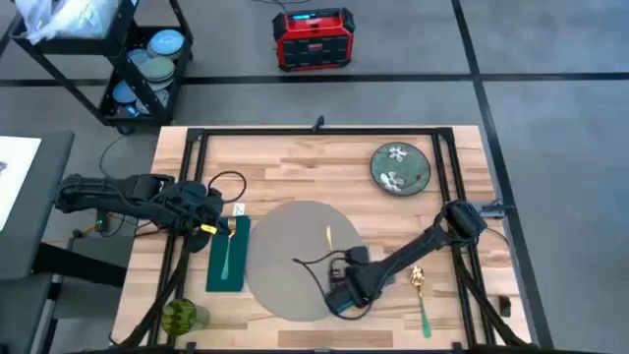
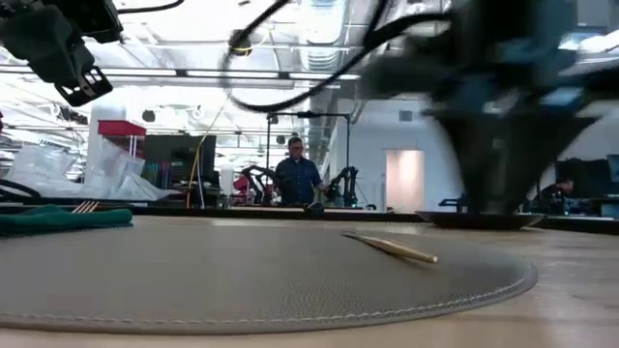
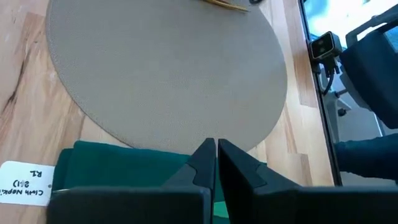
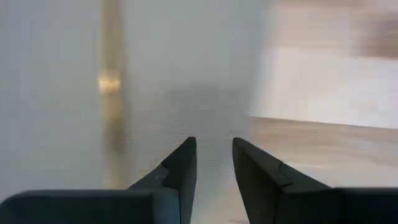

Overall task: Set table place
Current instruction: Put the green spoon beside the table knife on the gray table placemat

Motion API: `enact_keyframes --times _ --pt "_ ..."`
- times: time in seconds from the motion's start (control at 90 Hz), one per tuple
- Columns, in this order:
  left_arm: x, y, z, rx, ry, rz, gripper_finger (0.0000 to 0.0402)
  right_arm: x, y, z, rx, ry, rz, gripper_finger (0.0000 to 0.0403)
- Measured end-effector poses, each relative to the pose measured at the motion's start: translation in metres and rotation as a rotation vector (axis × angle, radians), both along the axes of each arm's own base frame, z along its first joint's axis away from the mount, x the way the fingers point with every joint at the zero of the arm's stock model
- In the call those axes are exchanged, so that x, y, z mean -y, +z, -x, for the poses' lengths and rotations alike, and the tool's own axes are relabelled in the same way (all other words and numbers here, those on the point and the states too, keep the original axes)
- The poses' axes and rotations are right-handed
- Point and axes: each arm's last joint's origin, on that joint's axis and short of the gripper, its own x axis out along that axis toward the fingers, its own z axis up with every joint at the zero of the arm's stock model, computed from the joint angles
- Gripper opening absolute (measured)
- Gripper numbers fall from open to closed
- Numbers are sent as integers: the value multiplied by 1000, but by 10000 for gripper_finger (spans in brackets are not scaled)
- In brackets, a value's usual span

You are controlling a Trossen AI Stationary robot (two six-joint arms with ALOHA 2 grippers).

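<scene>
Left gripper (image 3: 216,151) jaws closed; right gripper (image 4: 214,152) jaws seemingly slightly parted.

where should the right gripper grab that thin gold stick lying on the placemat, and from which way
Judging by its pose, grip the gold stick near its middle, coming straight down from above. It lies flat on the placemat with bare mat on both sides, so fingers can straddle its narrow width across its long axis. The right gripper sits low over the mat's edge, nearer than the left gripper by the napkin.

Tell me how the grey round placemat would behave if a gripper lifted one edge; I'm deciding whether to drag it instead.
The placemat looks thin and lies dead flat on the table, so it would probably flex or droop. A gold utensil lying on it would likely slide off. Its textured face suggests decent grip.
</scene>
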Motion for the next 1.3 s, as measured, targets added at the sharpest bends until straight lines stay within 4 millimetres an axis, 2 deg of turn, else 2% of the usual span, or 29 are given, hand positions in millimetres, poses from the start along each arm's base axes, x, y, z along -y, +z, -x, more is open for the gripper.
enact_keyframes --times 0.111,0.244,0.344,0.456,0.722,0.833,1.022,1.089,1.156,1.3 --pt "0 0 0 0 0 0 0 -15 17 32 -86 -43 35 93" --pt "0 0 0 2 2 2 0 -43 22 59 -193 -10 -78 93" --pt "0 0 0 3 9 9 1 -64 14 70 -233 11 -148 93" --pt "0 2 -2 25 15 17 1 -72 9 74 -253 22 -182 93" --pt "0 5 -5 58 40 48 1 -64 -1 93 -390 -27 -148 93" --pt "0 5 -4 45 62 69 1 -60 -20 96 -390 -43 -165 93" --pt "0 5 -4 42 70 78 1 -49 -47 104 -324 -62 -293 93" --pt "0 5 -4 40 75 83 1 -44 -44 108 -317 -69 -298 93" --pt "0 5 -4 37 84 92 1 -34 -38 114 -354 -89 -231 94" --pt "0 5 -4 36 88 96 1 -14 -10 128 -373 -104 -172 94"
